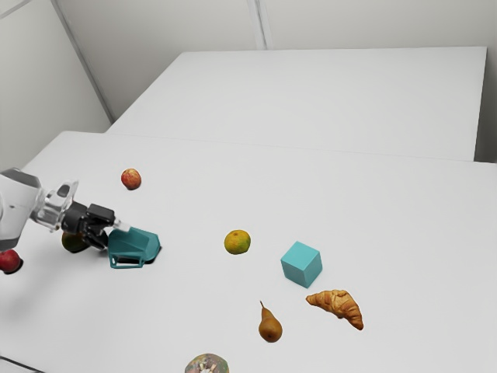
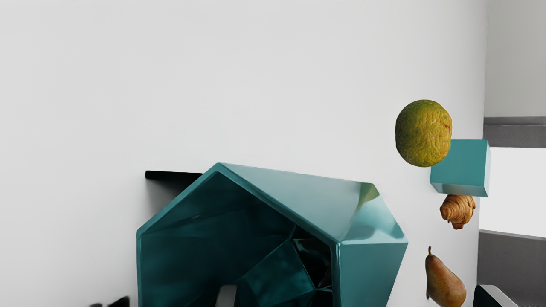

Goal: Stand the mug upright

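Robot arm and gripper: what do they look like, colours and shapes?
The arm has a smooth, rounded white casing, then a shiny silver-grey wrist section. The gripper is black and blocky, with two fingers; in the wrist view their tips show light grey faces.
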Controlling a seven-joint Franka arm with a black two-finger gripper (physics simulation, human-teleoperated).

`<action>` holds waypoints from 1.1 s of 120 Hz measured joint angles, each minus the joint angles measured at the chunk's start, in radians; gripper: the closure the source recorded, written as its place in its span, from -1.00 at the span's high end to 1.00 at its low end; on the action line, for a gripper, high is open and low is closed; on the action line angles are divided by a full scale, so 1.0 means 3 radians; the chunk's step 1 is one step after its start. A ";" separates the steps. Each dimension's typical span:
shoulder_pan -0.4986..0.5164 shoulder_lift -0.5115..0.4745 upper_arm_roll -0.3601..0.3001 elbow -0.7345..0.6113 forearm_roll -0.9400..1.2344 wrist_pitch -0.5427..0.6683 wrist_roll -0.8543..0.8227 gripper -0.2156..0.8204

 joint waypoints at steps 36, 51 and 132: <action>-0.0041 -0.0087 -0.0034 -0.0062 -0.0221 -0.0046 0.0140 0.54; -0.0033 -0.0103 -0.0033 -0.0073 -0.0260 -0.0055 0.0180 0.01; -0.0310 -0.0460 -0.0065 0.0157 0.0073 0.0011 0.0249 -0.91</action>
